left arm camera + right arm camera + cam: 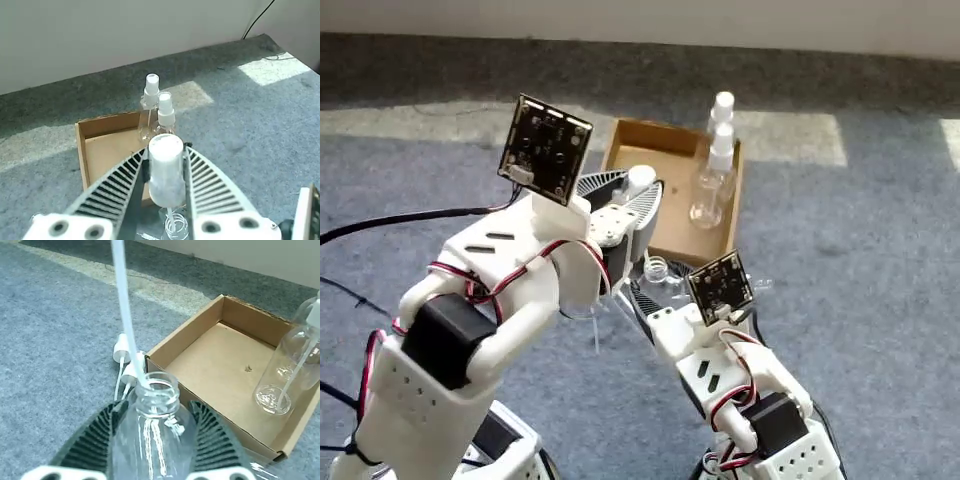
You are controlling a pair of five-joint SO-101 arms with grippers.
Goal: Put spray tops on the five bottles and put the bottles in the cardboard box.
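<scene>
Near the middle of the high view, the left gripper squeezes a white spray top. Its tube tip is at the mouth of the bottle. The right gripper hugs this bottle just below the cardboard box. Two capped bottles stand by the box's right wall. Two loose tops lie near the box. Grey carpet stretches far to the right, and a pale wall runs along the top.

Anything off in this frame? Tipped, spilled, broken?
Nothing is spilled or broken. Two capped bottles stand upright in the cardboard box. One small thing: the dip tube of the spray top in the left claw leans, entering the right claw's open bottle close to the neck's rim, not centred.
</scene>
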